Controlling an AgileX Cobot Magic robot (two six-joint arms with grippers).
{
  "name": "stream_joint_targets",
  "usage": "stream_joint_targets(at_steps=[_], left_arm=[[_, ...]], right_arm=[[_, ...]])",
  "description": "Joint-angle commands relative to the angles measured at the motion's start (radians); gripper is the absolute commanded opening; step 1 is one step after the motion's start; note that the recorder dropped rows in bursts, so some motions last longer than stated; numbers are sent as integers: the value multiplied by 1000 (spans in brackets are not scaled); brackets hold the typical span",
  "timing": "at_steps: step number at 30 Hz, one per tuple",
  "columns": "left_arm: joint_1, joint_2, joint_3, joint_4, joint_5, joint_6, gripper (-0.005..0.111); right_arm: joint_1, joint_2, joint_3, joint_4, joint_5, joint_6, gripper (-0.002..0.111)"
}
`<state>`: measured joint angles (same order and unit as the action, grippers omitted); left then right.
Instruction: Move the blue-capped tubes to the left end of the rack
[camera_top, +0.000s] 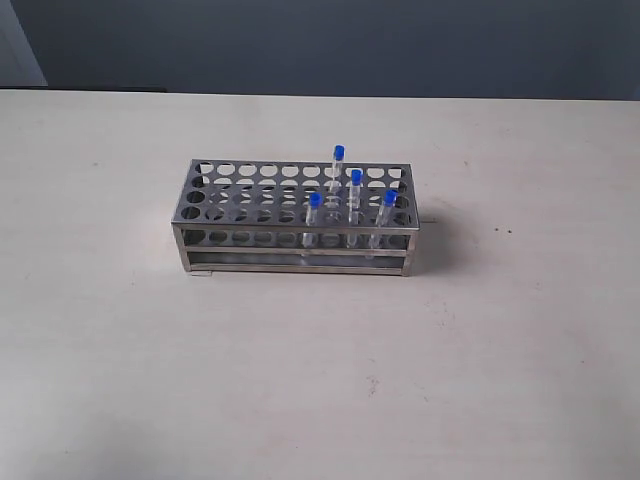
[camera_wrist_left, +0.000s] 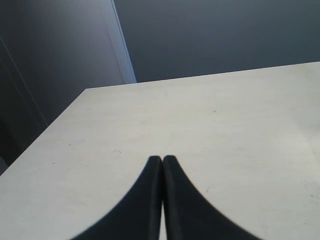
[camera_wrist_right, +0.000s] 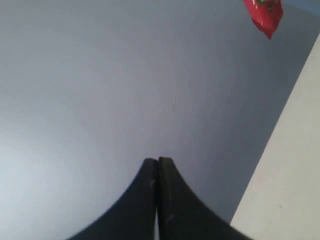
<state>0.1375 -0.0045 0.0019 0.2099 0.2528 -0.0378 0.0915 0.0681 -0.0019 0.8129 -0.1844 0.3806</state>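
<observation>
Pale and faintly speckled, the table (camera_top: 500, 380) carries the rack (camera_top: 240, 228) near its middle, with the four blue-capped tubes (camera_top: 354, 195) upright in holes in its right half. The left pincer (camera_wrist_left: 162, 159) has its tips pressed together on nothing, above bare table near a corner. The right pincer (camera_wrist_right: 157, 161) is likewise closed and empty, facing a grey-blue wall (camera_wrist_right: 100, 75) with a red object (camera_wrist_right: 263, 15) at the view's edge.

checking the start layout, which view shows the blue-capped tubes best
The exterior view: all four blue-capped tubes stand unobstructed in the right half of the rack. The left wrist view shows only bare table past the shut left gripper; the right wrist view, wall and a table edge. Neither shows tubes.
</observation>
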Motion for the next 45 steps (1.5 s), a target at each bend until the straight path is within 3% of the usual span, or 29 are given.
stream_joint_targets(at_steps=[1, 6, 8, 14, 16, 19, 23, 25, 29, 36, 41, 45], left_arm=[[-6, 4, -2, 2, -14, -3, 0], [-6, 4, -2, 2, -14, -3, 0], [-6, 4, -2, 2, -14, -3, 0], [-6, 4, -2, 2, -14, -3, 0], [-6, 4, -2, 2, -14, -3, 0], [-6, 4, -2, 2, -14, -3, 0], [-6, 4, -2, 2, -14, -3, 0], [-6, 4, -2, 2, -14, -3, 0], [-6, 4, -2, 2, -14, -3, 0], [-6, 4, -2, 2, -14, -3, 0], [-6, 4, -2, 2, -14, -3, 0], [-6, 4, -2, 2, -14, -3, 0]], right_arm=[[2, -6, 2, 0, -151, -3, -1], [2, -6, 2, -88, -248, 136, -1], [2, -6, 2, -207, -244, 209, -1], [2, -6, -7, -682, -258, 690, -1], [2, -3, -53, -939, -258, 856, -1], [2, 30, -167, -1474, -257, 1103, -1], [2, 215, -375, -2309, -328, 1741, -1], [2, 357, -476, -2513, -440, 1736, -1], [4, 698, -648, -2557, -567, 1736, -1], [141, 1153, -844, -2557, -445, 1629, -1], [272, 1357, -972, -2557, -205, 1595, -1], [327, 1439, -1012, -2557, 219, 1628, -1]])
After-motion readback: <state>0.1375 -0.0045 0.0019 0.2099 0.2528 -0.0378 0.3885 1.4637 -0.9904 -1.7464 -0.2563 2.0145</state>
